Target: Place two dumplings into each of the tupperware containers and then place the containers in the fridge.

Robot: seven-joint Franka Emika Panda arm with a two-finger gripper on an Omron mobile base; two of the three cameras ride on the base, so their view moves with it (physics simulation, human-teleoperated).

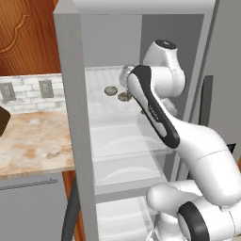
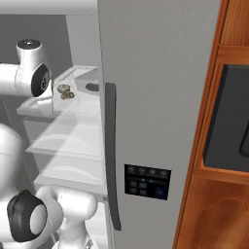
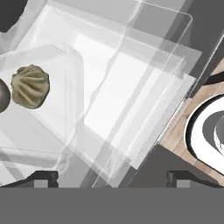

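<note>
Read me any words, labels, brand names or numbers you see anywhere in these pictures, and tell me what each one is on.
No readable text anywhere.
Dispenser panel on the fridge door: small pale button marks, too small and blurred to read.
Robot arm: small lettering on its black band, too faint to read.
Shelves, wall outlets: no lettering.

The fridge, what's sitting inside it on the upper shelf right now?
Inside the fridge, two dumplings sit on the upper shelf in a pale container whose outline is hard to trace. The arm covers the shelf's right part. The lower shelves look bare.
</note>
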